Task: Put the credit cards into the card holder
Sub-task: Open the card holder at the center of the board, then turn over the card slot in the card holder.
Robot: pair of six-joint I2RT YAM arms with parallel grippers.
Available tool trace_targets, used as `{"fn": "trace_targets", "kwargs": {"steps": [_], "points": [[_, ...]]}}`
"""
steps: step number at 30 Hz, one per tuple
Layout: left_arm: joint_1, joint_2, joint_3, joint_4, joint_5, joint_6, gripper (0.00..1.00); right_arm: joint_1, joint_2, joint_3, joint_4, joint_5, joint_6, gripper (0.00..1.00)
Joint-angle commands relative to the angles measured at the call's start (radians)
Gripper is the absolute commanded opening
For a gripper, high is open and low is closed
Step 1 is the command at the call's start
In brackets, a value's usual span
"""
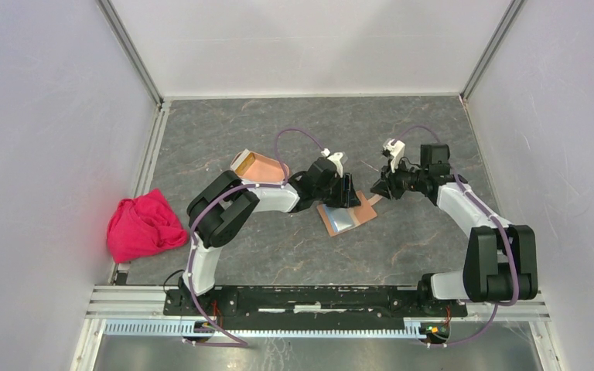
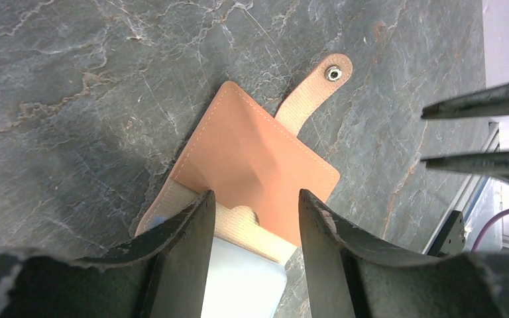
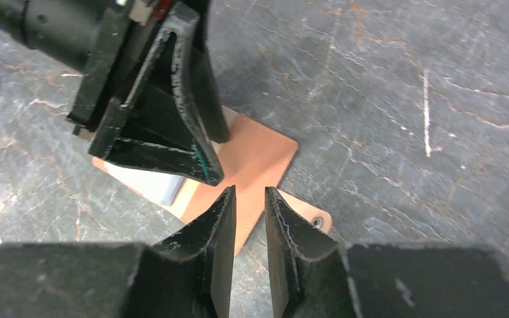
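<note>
A pale grey-white credit card (image 2: 242,281) lies in the open brown leather wallet (image 2: 258,159), whose snap tab (image 2: 323,81) points away. My left gripper (image 2: 255,205) is open, low over the wallet, its fingers astride the card's end. My right gripper (image 3: 250,199) is open by a narrow gap, just above the wallet's edge (image 3: 258,156) near the tab. In the top view the wallet (image 1: 348,216) lies mid-table between the left gripper (image 1: 349,191) and the right gripper (image 1: 375,191). A salmon-pink open box (image 1: 267,168) sits behind the left arm. Other cards are hidden.
A crumpled red cloth (image 1: 145,224) lies at the table's left edge. White walls enclose the table on three sides. The two grippers are close together over the wallet, and the right gripper's fingers (image 2: 477,159) show at the right of the left wrist view.
</note>
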Motion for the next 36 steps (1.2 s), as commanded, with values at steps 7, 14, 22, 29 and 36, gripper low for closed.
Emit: {"fn": "trace_targets", "kwargs": {"steps": [7, 14, 22, 29, 36], "points": [[0.001, -0.084, 0.028, -0.033, 0.053, 0.038, 0.57, 0.001, -0.030, -0.020, -0.061, -0.187, -0.099, 0.31], [0.003, -0.137, 0.036, 0.002, 0.100, 0.003, 0.58, 0.001, -0.076, -0.035, -0.068, -0.194, -0.121, 0.32], [0.004, -0.167, 0.014, -0.029, 0.077, 0.021, 0.58, 0.002, -0.095, -0.036, -0.091, -0.243, -0.151, 0.32], [0.004, -0.234, -0.049, -0.039, 0.045, 0.051, 0.58, 0.002, -0.157, -0.033, -0.138, -0.305, -0.225, 0.33], [0.009, -0.266, -0.099, -0.020, 0.030, 0.077, 0.58, 0.002, -0.186, -0.031, -0.175, -0.327, -0.283, 0.33]]}}
